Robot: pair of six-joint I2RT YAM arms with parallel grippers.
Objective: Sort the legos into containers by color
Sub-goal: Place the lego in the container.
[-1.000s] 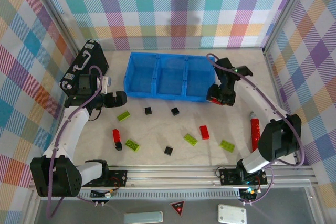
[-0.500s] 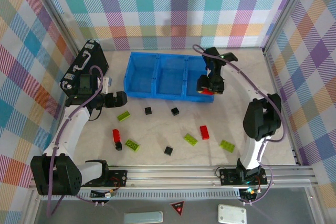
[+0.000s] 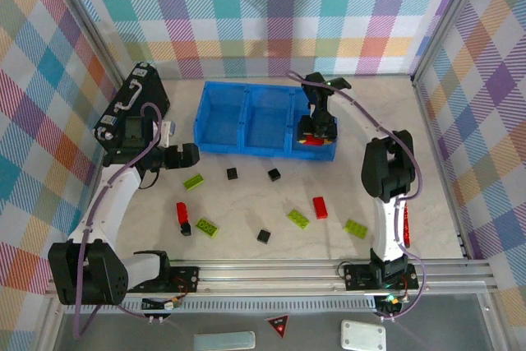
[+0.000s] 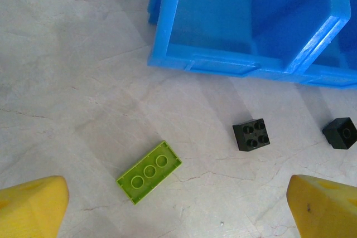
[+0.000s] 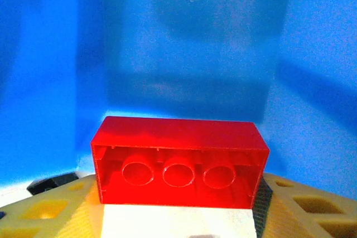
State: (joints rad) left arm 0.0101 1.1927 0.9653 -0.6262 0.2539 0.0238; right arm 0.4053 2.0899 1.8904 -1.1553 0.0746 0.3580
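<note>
Blue tray (image 3: pixel 261 151) is seen toward the surface's (image 3: pixel 246 203) far side. One red lego (image 5: pixel 178 160) is gripped by the right claw (image 3: pixel 317 129) over its right compartment. Left claw (image 3: pixel 189 154) is held open near a lime lego (image 4: pixel 149 171) and black cube (image 4: pixel 251 134).

Bright, even light, soft shadows; the right wrist view is grainy and oversaturated.

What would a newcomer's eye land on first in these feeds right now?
The red brick gripped in the right claw, poised over the right-end compartment of the blue tray. Next, a lime brick and a black cube lying loose on the table in front of the tray, in view of the open left claw.
</note>
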